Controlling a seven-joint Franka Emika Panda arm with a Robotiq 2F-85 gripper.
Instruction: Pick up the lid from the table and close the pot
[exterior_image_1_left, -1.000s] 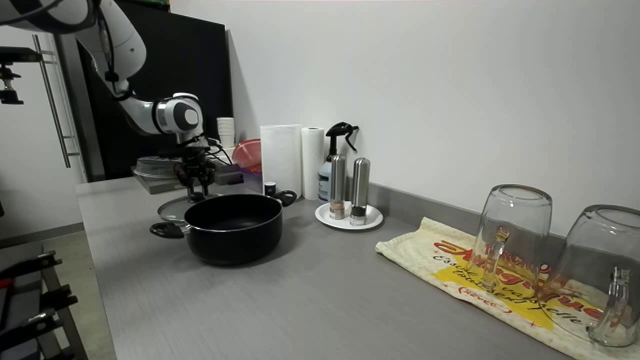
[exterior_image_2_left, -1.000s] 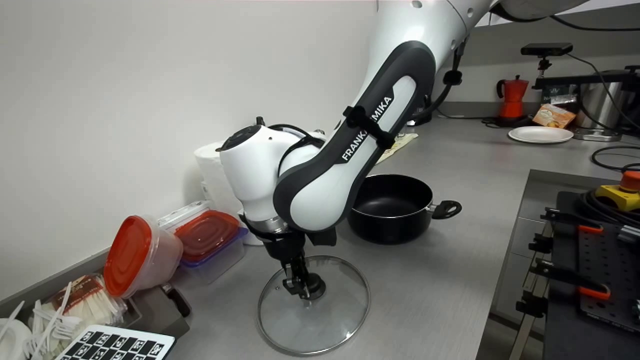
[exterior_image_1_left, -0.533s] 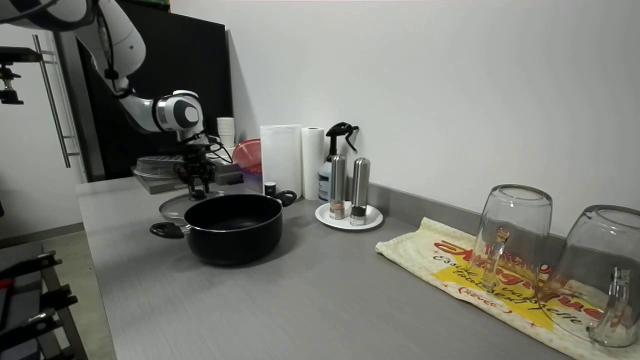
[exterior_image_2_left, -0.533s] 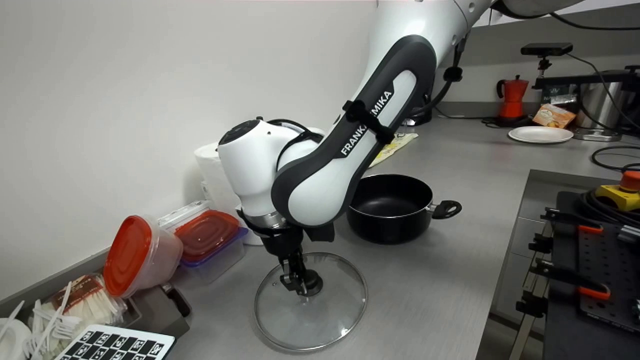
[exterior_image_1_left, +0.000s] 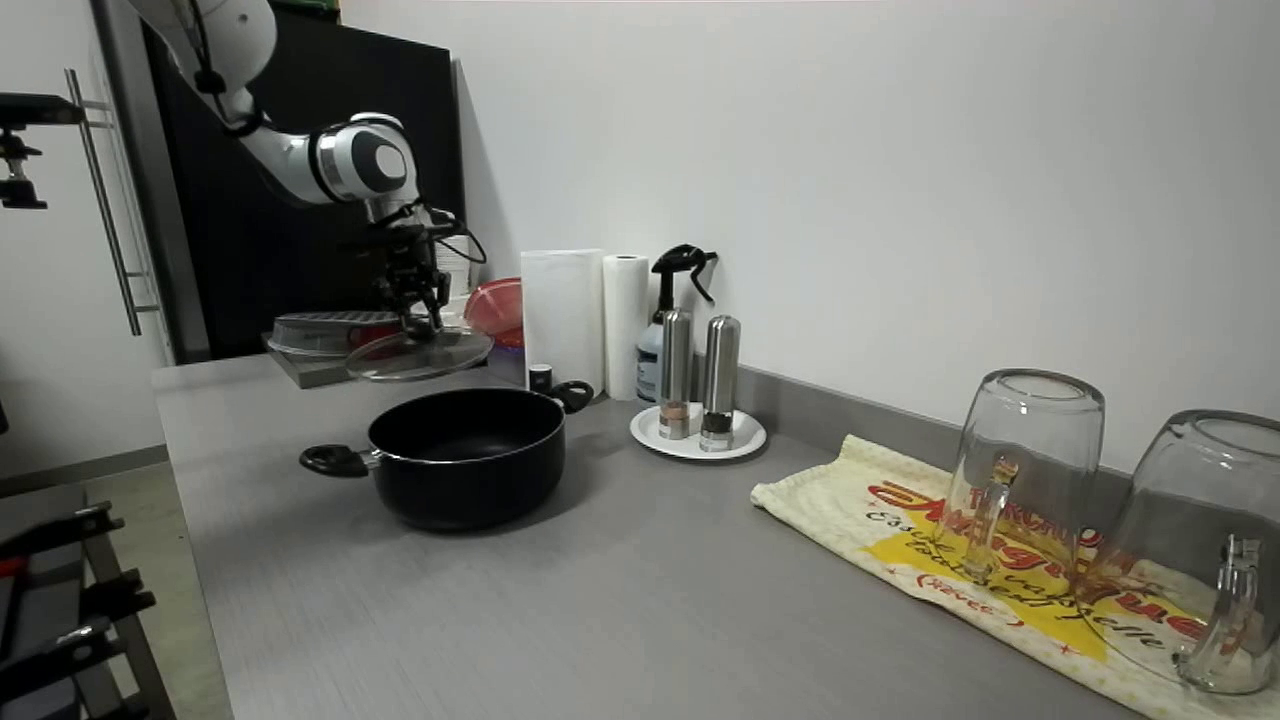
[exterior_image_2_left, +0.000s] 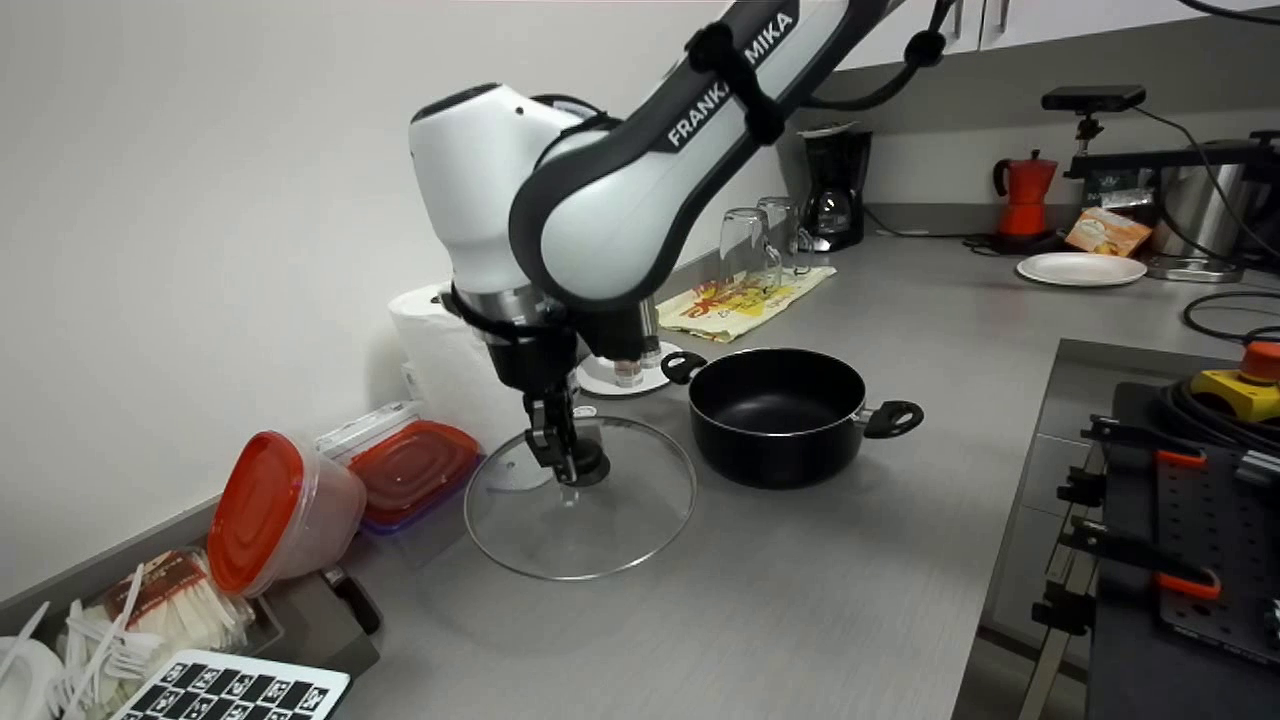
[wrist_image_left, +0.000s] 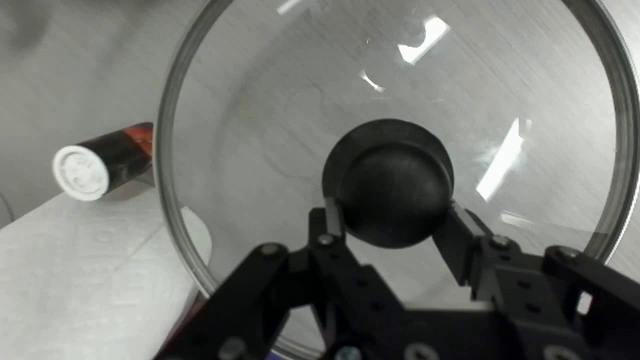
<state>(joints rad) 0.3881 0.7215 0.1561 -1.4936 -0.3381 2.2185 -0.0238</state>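
Gripper (wrist_image_left: 395, 217) pinching lid (exterior_image_2_left: 630, 520) by its black knob (wrist_image_left: 395, 190), one finger per side, wrist view. Lid held up off the table (exterior_image_2_left: 800, 610), well in from the free edge, near pot but apart from it; looks a bit tilted in an exterior view. Pot (exterior_image_2_left: 770, 455) upright on the table between wall edge and free edge, inside visible, one handle pointing toward each edge. Along the wall edge, in an exterior view: towel rolls (exterior_image_1_left: 562, 320), spray bottle (exterior_image_1_left: 649, 362), two shakers (exterior_image_1_left: 720, 365) standing on plate (exterior_image_1_left: 748, 437), then cloth (exterior_image_1_left: 855, 500) with two upturned glasses (exterior_image_1_left: 1030, 420) on it. Small jar (wrist_image_left: 112, 160) just beside towel rolls, wrist view. Red-lidded tubs (exterior_image_2_left: 415, 470) also at wall edge. Grey tray (exterior_image_1_left: 320, 376) by the far edge, in an exterior view.
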